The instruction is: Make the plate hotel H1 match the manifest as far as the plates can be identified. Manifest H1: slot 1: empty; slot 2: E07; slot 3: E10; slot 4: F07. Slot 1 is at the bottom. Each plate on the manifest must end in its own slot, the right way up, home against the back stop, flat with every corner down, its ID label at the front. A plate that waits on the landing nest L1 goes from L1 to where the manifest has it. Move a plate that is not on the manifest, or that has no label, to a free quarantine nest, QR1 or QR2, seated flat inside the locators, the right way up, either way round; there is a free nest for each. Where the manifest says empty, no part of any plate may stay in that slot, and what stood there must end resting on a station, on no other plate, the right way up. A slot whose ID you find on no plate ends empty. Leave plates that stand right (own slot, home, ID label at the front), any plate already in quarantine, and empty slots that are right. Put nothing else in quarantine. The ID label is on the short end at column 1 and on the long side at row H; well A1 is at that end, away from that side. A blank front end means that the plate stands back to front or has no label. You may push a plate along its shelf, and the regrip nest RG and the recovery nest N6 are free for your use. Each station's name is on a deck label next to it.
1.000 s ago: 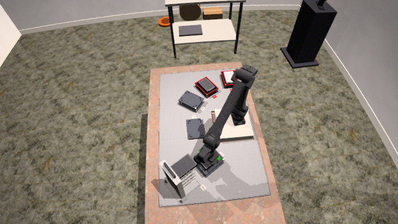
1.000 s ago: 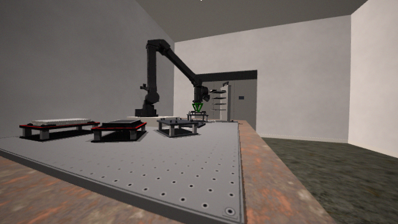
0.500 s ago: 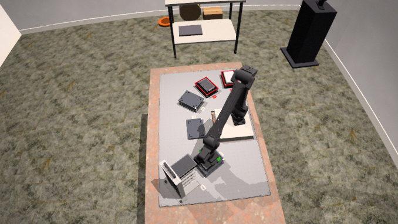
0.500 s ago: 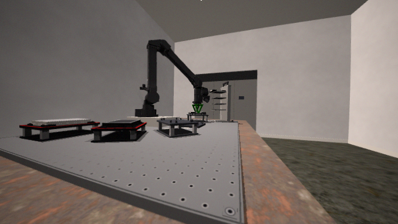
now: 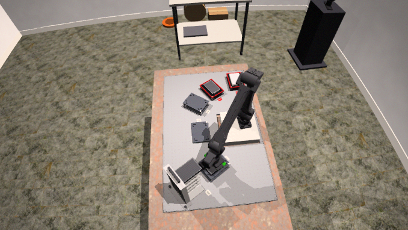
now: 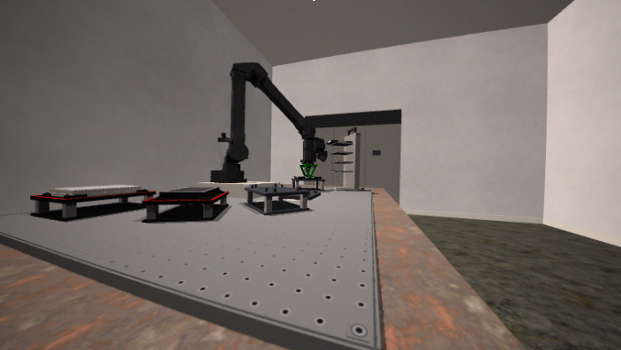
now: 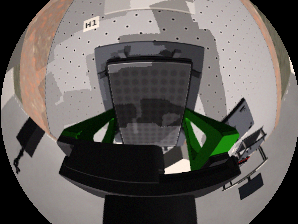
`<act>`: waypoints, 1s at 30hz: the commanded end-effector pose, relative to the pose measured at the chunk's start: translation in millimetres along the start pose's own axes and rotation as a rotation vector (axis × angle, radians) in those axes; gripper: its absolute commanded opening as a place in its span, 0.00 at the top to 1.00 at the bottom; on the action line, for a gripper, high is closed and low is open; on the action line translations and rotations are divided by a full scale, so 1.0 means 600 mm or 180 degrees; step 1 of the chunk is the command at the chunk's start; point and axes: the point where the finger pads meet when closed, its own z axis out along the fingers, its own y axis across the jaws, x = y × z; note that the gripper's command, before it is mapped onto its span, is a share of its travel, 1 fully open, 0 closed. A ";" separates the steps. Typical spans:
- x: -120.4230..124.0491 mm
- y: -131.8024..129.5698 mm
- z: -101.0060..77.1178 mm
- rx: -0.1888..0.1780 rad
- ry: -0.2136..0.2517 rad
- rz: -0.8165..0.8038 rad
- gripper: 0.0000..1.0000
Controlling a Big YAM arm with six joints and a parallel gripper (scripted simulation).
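My gripper (image 5: 214, 160) (image 6: 309, 176) (image 7: 149, 111) is shut on the long sides of a dark plate (image 7: 150, 85). The plate is level, at or just above a raised grey nest (image 5: 212, 178) (image 7: 104, 55) beside the hotel; contact cannot be told. No label shows on the plate's far end; my gripper hides its near end. Hotel H1 (image 5: 186, 192) (image 6: 351, 165) holds a dark plate (image 5: 188, 170) (image 6: 335, 141) on its top shelf. The lower shelves show only as thin lines. A dark plate (image 5: 212, 87) (image 6: 190, 192) and a white plate (image 5: 234, 79) (image 6: 95, 189) rest on red-rimmed nests.
A raised grey nest (image 5: 195, 102) (image 6: 277, 191) and a low grey nest (image 5: 198, 132) stand between the red-rimmed nests and my gripper, both without a plate. The arm stands on a pale base block (image 5: 247, 135). The H1 label (image 7: 91, 24) lies beyond the held plate.
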 end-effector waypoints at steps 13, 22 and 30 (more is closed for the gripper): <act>-0.023 0.010 -0.016 -0.0034 -0.0117 -0.0007 0.00; -0.023 0.010 -0.016 -0.0034 -0.0117 -0.0007 0.00; -0.035 0.023 -0.088 -0.0066 -0.0217 -0.0031 0.00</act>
